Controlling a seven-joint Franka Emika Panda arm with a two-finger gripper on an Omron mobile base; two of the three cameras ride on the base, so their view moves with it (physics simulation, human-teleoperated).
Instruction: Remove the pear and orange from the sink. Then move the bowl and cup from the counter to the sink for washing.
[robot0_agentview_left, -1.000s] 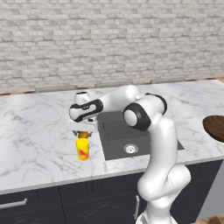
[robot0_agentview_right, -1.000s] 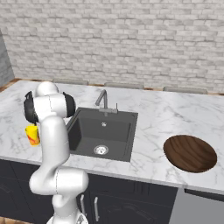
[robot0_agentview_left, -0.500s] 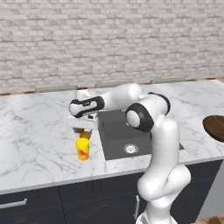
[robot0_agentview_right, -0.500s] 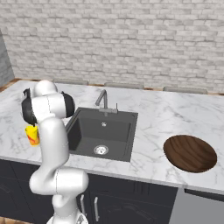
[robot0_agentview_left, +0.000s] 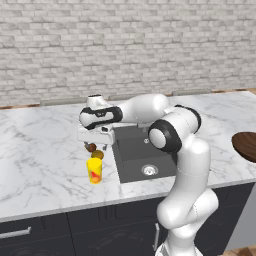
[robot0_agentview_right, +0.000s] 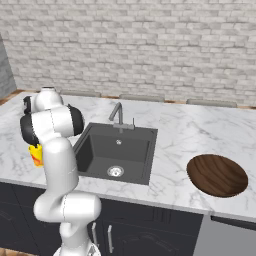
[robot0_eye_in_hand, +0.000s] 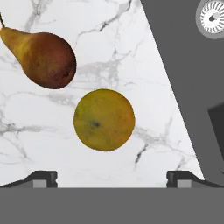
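Since a second ago my gripper (robot0_agentview_left: 95, 144) has lifted a little off the worktop (robot0_agentview_left: 40, 155), jaws wide apart and holding nothing. Orange (robot0_eye_in_hand: 104, 119) lies right under it on the marble, pear (robot0_eye_in_hand: 41, 53) just beside it, not touching as far as I can tell. Both fruits are out of the sink (robot0_agentview_right: 117, 150), left of its edge. Cup (robot0_agentview_left: 94, 170) stands upright just in front of the fruit, nearer the worktop's front edge. Bowl (robot0_agentview_right: 217, 174) sits well apart on the far right side, past the sink.

Step, I judge: fruit part done, cup comes next.

Risks: orange is round and could roll toward the basin if I brush it while going down for the cup. Cup is close to the fruit, so a finger may clip the orange or pear on approach. Cup is small and light, a skewed close could tip it.

In the way: faucet (robot0_agentview_right: 118, 113) stands at the sink's back, fine for a front drop. My own arm hides a small part of the cup in the right base view.
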